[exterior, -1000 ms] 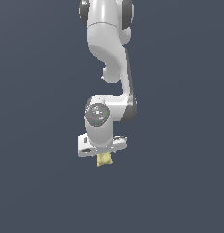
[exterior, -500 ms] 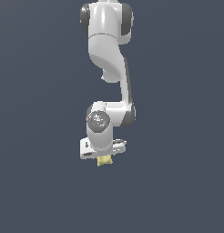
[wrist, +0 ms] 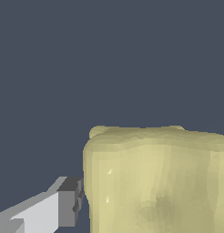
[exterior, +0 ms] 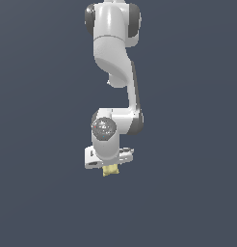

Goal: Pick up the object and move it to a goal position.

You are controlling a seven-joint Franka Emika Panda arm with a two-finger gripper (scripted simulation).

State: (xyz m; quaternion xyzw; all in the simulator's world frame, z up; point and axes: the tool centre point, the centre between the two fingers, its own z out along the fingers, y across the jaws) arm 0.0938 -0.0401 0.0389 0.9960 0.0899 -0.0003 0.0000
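Note:
The object [exterior: 110, 170] is a small pale yellow lump resting on the floor just under the white hand of the arm in the exterior view. It sits in my gripper [exterior: 110, 167], which is shut on it. Up close in the wrist view the object [wrist: 157, 179] fills much of the picture as a blocky yellow mass with rounded ridges. One grey-tipped finger [wrist: 68, 202] presses against its side; the other finger is out of that picture.
The white arm [exterior: 113, 72] reaches down from the top of the exterior view, with its wrist joint [exterior: 105, 129] above the hand. Only a plain dark grey-blue background lies around it.
The arm's elbow and wrist have shifted slightly lower in the exterior view. The hand and the held object stay almost where they were.

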